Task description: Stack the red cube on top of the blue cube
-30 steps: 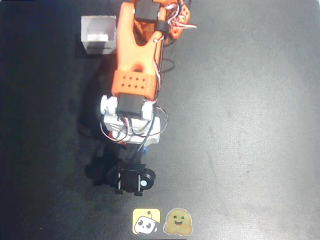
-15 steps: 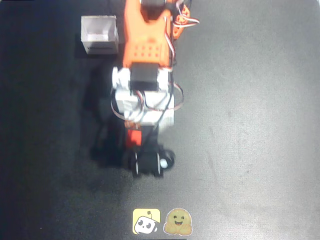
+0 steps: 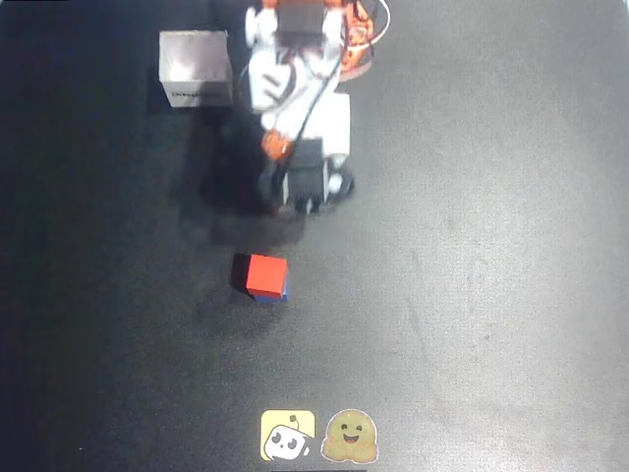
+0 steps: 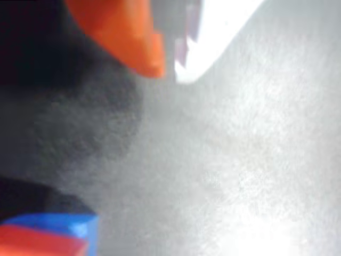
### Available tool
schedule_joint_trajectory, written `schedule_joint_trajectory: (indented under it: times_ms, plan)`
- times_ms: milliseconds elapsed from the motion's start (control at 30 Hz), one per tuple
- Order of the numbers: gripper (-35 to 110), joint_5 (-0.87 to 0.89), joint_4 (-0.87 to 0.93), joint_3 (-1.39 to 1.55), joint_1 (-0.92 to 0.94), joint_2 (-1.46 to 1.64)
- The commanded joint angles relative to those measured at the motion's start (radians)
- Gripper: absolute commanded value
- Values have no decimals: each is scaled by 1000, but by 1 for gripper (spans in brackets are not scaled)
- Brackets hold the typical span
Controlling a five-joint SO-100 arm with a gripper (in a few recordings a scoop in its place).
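Gripper (image 3: pixel 298 205) (grip unclear, seemingly empty) hangs apart from red cube (image 3: pixel 266 274) atop blue cube (image 3: pixel 283 293).

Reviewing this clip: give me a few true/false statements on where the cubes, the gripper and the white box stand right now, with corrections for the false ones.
1. The red cube sits on top of the blue cube. True; in the overhead view only a thin blue edge shows beneath the red one.
2. The gripper is clamped on the red cube. False; it is apart from the stack, nearer the arm's base, with bare table between them.
3. The white box stands at the upper left of the overhead view, beside the arm. True.
4. The two stickers lie directly under the cubes. False; they lie at the bottom edge of the overhead view, apart from the stack.
5. The blue cube rests inside the white box. False; it is on the table under the red cube.
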Motion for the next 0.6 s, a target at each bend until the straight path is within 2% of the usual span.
schedule_joint_trajectory:
  times_ms: [0,133,200,400,567]
  plan:
    - [0,15,-58,129,11,175]
    - [0,17,-14,250,12,385]
    - [0,17,72,339,12,595]
    - [0,21,127,337,11,594]
    - [0,23,281,337,15,594]
